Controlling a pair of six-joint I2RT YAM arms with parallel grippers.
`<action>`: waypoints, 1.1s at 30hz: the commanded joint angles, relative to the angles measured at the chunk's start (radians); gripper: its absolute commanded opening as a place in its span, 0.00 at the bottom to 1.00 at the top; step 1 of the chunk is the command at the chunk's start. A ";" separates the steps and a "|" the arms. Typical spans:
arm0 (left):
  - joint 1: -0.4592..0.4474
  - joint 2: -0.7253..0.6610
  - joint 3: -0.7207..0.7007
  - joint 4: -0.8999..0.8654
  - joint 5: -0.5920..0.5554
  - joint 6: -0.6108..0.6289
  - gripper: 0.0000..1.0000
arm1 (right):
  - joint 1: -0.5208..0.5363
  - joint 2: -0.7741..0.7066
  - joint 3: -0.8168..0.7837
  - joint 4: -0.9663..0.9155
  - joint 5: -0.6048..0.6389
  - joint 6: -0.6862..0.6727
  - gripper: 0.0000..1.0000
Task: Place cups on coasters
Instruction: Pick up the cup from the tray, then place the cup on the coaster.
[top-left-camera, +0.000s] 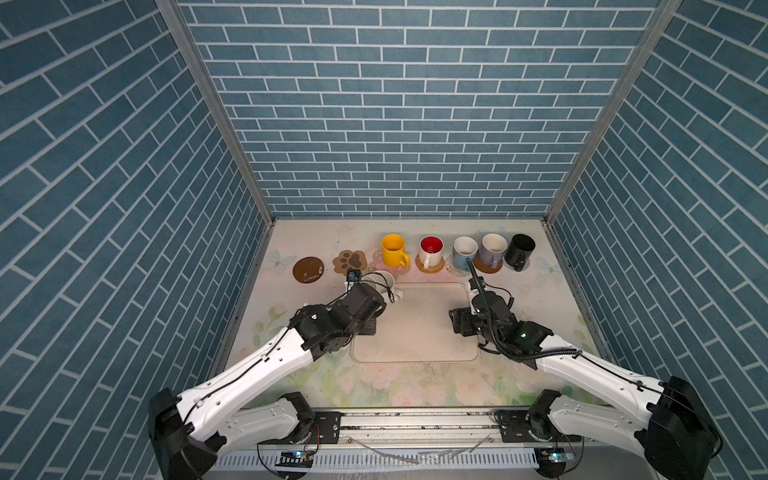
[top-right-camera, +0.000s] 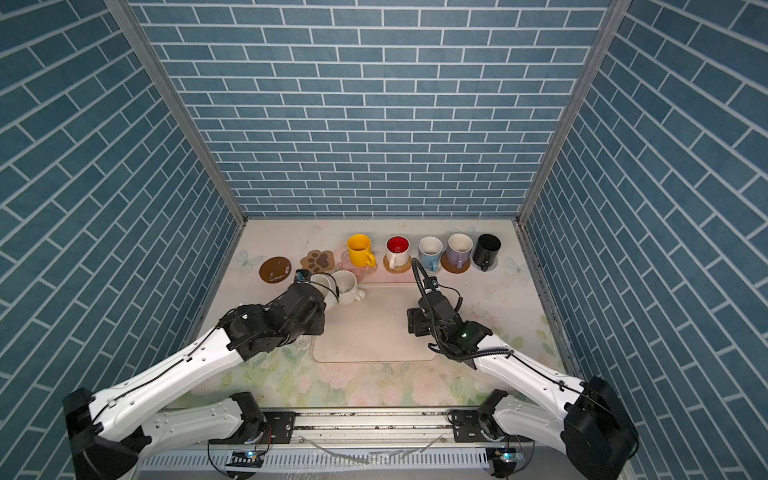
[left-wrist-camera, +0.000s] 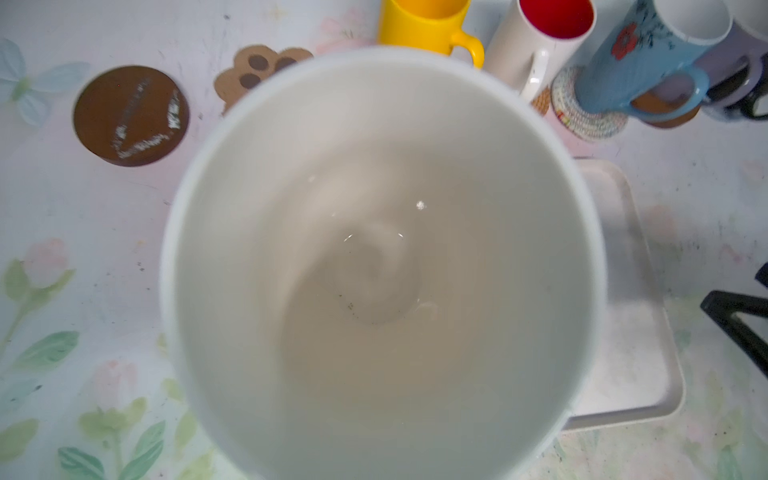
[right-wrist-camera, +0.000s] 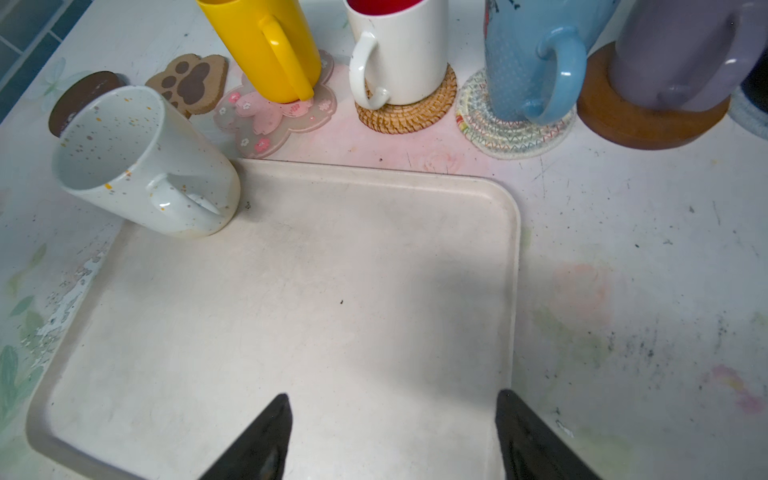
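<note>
My left gripper (top-right-camera: 319, 289) pinches the cream mug (left-wrist-camera: 374, 270), right gripper (right-wrist-camera: 394, 392) spread; lifting just beside the speckled mug (right-wrist-camera: 145, 166), I could topple it.

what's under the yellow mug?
A translucent pink flower coaster lies under the yellow mug, its petals sticking out past the base in the right wrist view. The coaster's middle is covered by the mug.

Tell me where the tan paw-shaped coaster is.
In both top views the tan paw-shaped coaster lies bare in the back row on the robot's left, between the brown round disc coaster and the yellow ceramic mug.
</note>
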 joint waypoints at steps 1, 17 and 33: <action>0.109 -0.023 0.052 -0.034 0.011 0.065 0.00 | -0.008 0.025 0.073 0.022 -0.017 -0.048 0.79; 0.481 0.295 0.368 0.007 0.202 0.285 0.00 | -0.134 0.331 0.354 0.067 -0.188 -0.103 0.80; 0.540 0.727 0.604 0.133 0.198 0.355 0.00 | -0.146 0.432 0.352 0.162 -0.222 -0.185 0.78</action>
